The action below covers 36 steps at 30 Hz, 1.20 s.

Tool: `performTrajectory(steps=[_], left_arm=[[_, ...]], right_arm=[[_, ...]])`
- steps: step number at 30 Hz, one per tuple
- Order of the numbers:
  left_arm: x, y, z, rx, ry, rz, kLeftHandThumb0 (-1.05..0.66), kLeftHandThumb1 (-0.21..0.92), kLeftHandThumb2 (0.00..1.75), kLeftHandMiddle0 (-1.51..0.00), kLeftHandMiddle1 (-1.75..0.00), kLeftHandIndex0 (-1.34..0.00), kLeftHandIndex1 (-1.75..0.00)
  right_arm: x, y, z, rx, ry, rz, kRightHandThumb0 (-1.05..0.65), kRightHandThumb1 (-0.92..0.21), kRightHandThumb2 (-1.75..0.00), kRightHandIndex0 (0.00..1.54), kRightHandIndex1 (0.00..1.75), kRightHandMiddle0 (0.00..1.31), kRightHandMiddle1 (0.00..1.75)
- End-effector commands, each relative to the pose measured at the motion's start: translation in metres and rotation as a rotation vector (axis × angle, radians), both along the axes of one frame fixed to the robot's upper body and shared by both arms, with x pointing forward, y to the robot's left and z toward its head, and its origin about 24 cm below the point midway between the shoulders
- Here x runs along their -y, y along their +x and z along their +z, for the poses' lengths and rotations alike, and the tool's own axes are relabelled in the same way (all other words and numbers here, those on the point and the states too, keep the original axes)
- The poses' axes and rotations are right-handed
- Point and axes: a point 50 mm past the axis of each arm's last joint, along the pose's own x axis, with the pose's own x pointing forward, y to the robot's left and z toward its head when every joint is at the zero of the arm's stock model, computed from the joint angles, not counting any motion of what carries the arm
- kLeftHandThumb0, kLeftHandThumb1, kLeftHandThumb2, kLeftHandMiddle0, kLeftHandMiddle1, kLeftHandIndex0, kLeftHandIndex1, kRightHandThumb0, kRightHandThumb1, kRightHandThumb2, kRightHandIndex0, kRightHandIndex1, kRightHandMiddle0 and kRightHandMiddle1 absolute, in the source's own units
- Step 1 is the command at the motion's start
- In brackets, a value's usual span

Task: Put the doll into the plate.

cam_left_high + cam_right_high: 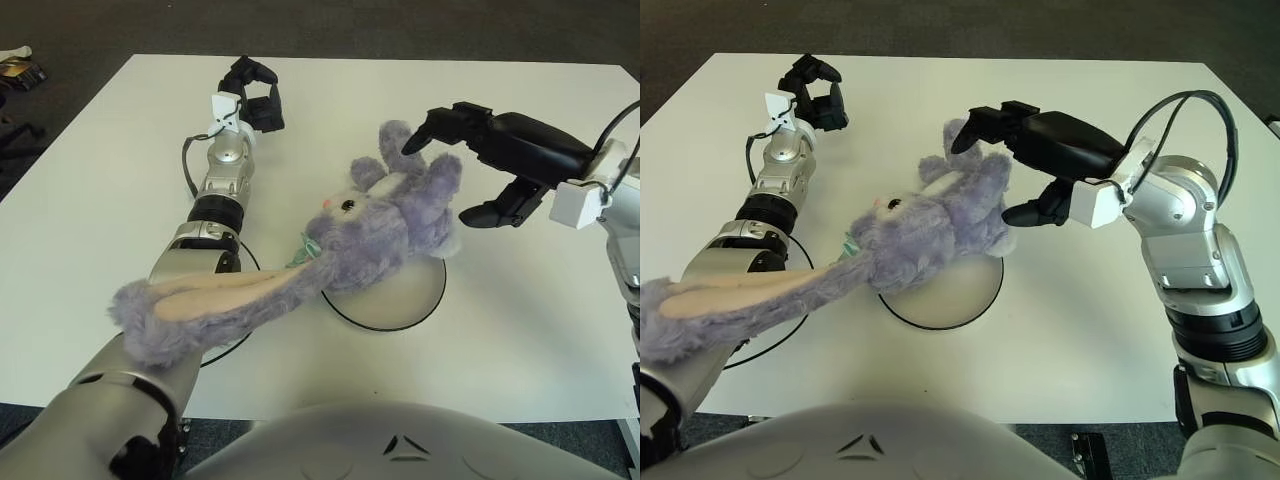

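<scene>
Left eye view, table from near edge outward: the doll's [385, 225] long ear drapes over my left forearm at 8 o'clock, while its purple body lies partly on the plate [400, 300] at centre, head and feet spilling past the rim toward 10 and 1 o'clock. I judge the placing largely done, with only tidying left. A second ring-edged plate [232, 345] at 8 o'clock is mostly hidden. My right hand [487, 165] hovers at 2 o'clock, fingers apart, gripping nothing. Farthest, at 11 o'clock, my left hand [256, 95] is curled and idle.
</scene>
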Motion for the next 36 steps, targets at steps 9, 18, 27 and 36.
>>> performTrajectory(steps=[9,18,27,36], left_arm=[[0.005,0.0,0.009,0.047,-0.006,-0.032,-0.51,0.23,1.42,-1.37,-1.75,-0.68,-1.75],[0.01,-0.006,0.012,0.091,-0.004,-0.125,-0.51,0.24,1.41,-1.39,-1.75,-0.67,-1.75],[0.007,-0.017,0.015,0.15,0.018,-0.201,-0.5,0.27,1.38,-1.39,-1.75,-0.65,-1.75],[-0.003,-0.033,0.014,0.16,0.01,-0.246,-0.49,0.29,1.35,-1.38,-1.75,-0.63,-1.75]], right_arm=[[0.009,0.015,-0.002,0.07,0.071,-0.105,-0.18,-0.17,-1.37,0.0,0.81,0.0,1.25],[0.007,0.029,-0.005,0.124,0.17,-0.161,-0.26,-0.13,-1.35,0.0,0.98,0.0,1.32],[0.014,0.031,-0.006,0.084,0.27,-0.264,-0.16,-0.11,-1.41,0.0,1.05,0.02,1.4],[0.019,0.034,-0.002,0.047,0.262,-0.349,-0.03,-0.12,-1.47,0.0,0.91,0.02,1.4]])
